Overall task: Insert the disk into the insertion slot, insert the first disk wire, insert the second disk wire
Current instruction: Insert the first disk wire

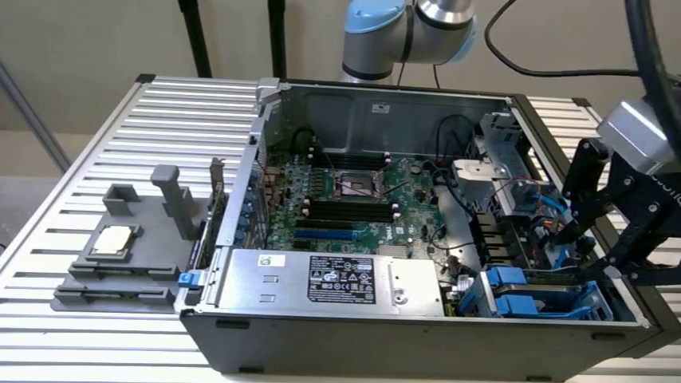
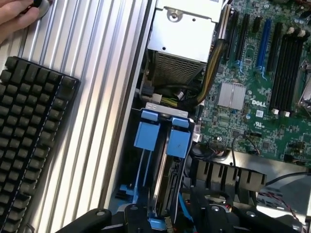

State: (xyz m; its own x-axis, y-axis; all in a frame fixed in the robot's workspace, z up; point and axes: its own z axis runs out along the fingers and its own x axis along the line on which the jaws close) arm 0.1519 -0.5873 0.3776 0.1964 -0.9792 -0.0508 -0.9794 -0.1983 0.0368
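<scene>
1. The grey fixture (image 1: pixel 159 219) holding a processor chip (image 1: pixel 112 239) sits at the left of the slatted table (image 1: pixel 159 120), outside the work; leave it alone
2. The power-supply box (image 1: pixel 330 279) lies along the near wall of the case (image 1: pixel 426 339), just left of the insertion slot (image 1: pixel 532 291)
3. Blue carrier frames (image 2: pixel 177 141) stand in that slot at the near right corner; the disk (image 2: pixel 170 174) seems seated edge-on among them, its label hidden
4. The gripper (image 1: pixel 591 251) hangs just above the slot, jaws partly open and empty; I judge it should come down squarely, without snagging the blue wires (image 1: pixel 546 203)
</scene>
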